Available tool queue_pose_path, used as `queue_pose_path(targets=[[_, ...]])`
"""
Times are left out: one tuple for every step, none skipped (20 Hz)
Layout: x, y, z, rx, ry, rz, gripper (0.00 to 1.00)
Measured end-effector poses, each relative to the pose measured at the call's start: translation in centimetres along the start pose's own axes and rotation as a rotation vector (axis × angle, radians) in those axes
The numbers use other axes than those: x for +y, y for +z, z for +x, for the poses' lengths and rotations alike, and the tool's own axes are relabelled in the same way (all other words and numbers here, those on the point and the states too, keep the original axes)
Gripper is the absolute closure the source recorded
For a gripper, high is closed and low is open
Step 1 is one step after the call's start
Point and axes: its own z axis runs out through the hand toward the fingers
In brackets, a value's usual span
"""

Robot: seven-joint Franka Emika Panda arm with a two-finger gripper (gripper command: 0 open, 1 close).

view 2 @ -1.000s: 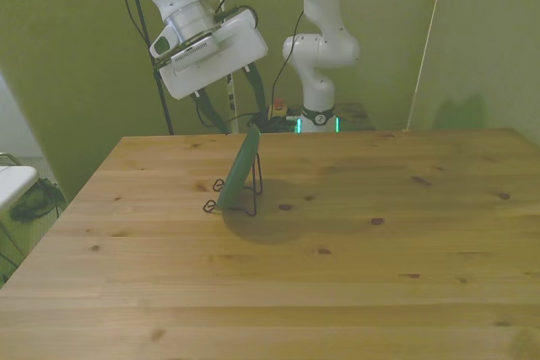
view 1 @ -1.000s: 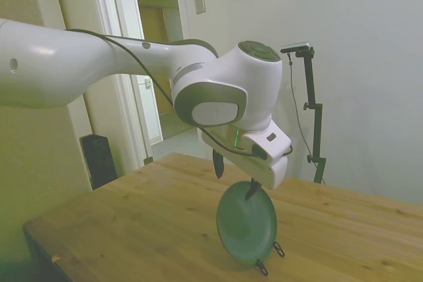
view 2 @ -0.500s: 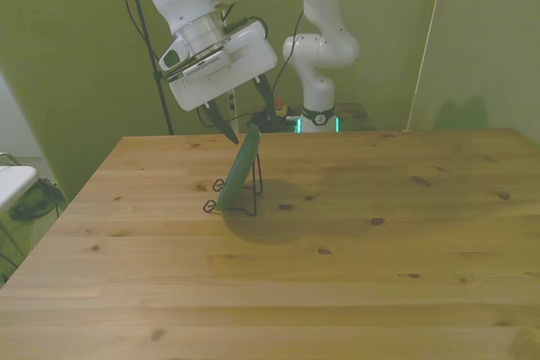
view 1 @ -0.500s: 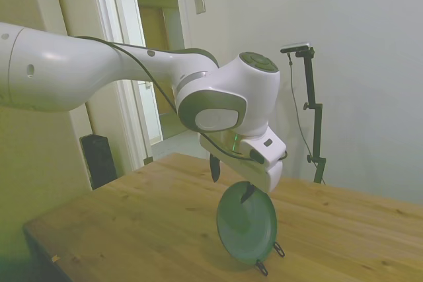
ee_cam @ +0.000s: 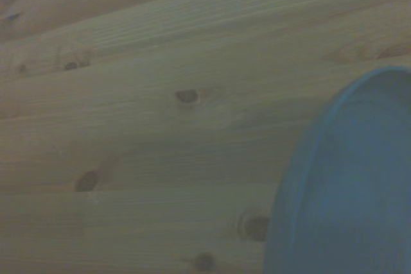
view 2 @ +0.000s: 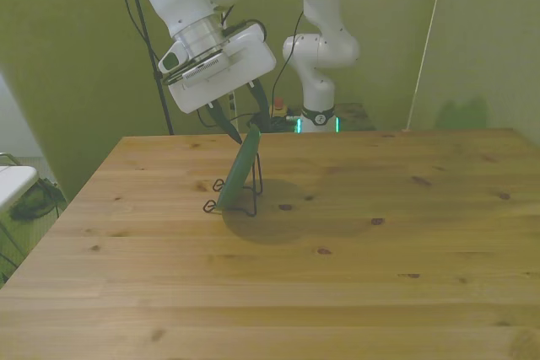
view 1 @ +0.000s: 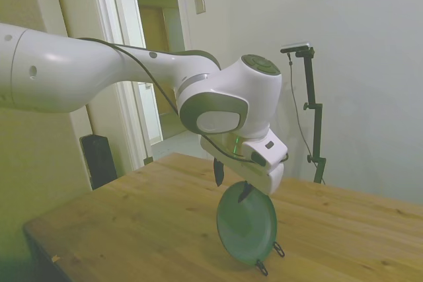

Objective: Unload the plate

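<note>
Teal-green and matte, the plate (view 1: 246,225) stands almost on its edge in a thin black wire stand (view 2: 247,200) on the wooden table (view 1: 132,229), and this standing pose is what my coming move depends on. From the side view I see its round face; from the front view I see only a narrow leaning band, the plate (view 2: 240,169) tilting so that its top edge goes toward the front view's right. So the rim runs nearly vertical, and the only part free to take is the top edge, which lies directly under the gripper (view 1: 231,181). The two dark fingers are apart: in the side view one finger hangs clear of the plate on the side of the doorway, and the other reaches down to the top rim, so the rim seems to sit between them, but I cannot tell if any finger already touches it. In the front view the gripper (view 2: 242,123) is just above the plate's top edge, with the white hand tilted, not level. The wrist view shows the plate (ee_cam: 347,184) as a blurred blue-green curve close to the camera, over bare planks. I judge that I must lower a little more and line the fingers across the rim's thickness before closing, then lift upward out of the stand; a pull to the side could drag the stand along.
</note>
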Motion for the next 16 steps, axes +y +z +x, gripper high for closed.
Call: queue_pose_path(targets=[[0.07,0.01,0.03,0.000,0.001,0.000,1.00],[0.13,0.03,0.07,0.000,0.002,0.000,1.00],[0.20,0.05,0.12,-0.001,0.002,0.000,1.00],[0.27,0.08,0.16,-0.001,0.003,0.000,1.00],[0.33,0.11,0.20,-0.001,0.003,-0.001,1.00],[0.39,0.13,0.24,-0.002,0.003,-0.001,1.00],[0.44,0.16,0.28,-0.002,0.004,-0.001,1.00],[0.48,0.17,0.30,-0.002,0.004,-0.001,1.00],[0.51,0.17,0.32,-0.002,0.004,-0.001,1.00],[0.53,0.16,0.33,-0.002,0.005,0.000,1.00],[0.57,0.12,0.35,-0.002,0.006,0.001,1.00],[0.63,0.07,0.38,-0.001,0.007,0.003,1.00],[0.70,0.00,0.41,0.000,0.009,0.004,1.00],[0.78,-0.07,0.45,0.001,0.011,0.006,1.00],[0.86,-0.13,0.49,0.002,0.012,0.009,1.00],[0.91,-0.18,0.52,0.002,0.012,0.011,1.00]])
